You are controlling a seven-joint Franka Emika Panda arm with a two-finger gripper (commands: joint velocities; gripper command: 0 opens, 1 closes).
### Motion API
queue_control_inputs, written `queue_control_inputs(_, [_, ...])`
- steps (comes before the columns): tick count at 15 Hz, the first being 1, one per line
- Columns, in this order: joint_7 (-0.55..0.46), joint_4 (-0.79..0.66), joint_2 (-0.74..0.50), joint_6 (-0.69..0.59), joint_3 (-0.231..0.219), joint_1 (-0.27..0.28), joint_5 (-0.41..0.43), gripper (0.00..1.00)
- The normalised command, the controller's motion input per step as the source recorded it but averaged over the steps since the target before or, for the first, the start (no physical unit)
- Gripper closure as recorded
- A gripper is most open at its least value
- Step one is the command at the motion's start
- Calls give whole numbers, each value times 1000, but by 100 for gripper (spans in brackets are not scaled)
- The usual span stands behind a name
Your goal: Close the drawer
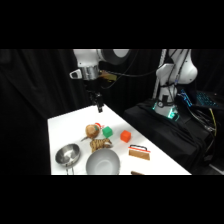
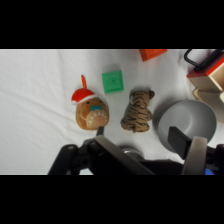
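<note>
Side view: pincer point(image 1: 99, 107) hangs above table point(image 1: 65, 122); drawer point(image 1: 139, 151) seemingly apart.

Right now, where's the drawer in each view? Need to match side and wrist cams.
Side view: the drawer sits at the table's lower right, right of the large grey bowl, below the orange-red cube.
Wrist view: the drawer is cut off at the right edge, upper part, above the large grey bowl.
Shared landmark: the green cube, beside the striped tiger toy.
</note>
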Motion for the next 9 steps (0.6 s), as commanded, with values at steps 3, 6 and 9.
queue_control_inputs(3, [-23,19,-6,-15,39,-13,30,0])
queue_control_inputs(6, [-37,-31,-84,9,92,57,-12,0])
queue_control_inputs(9, [-53,-154,-190,62,119,106,-22,0])
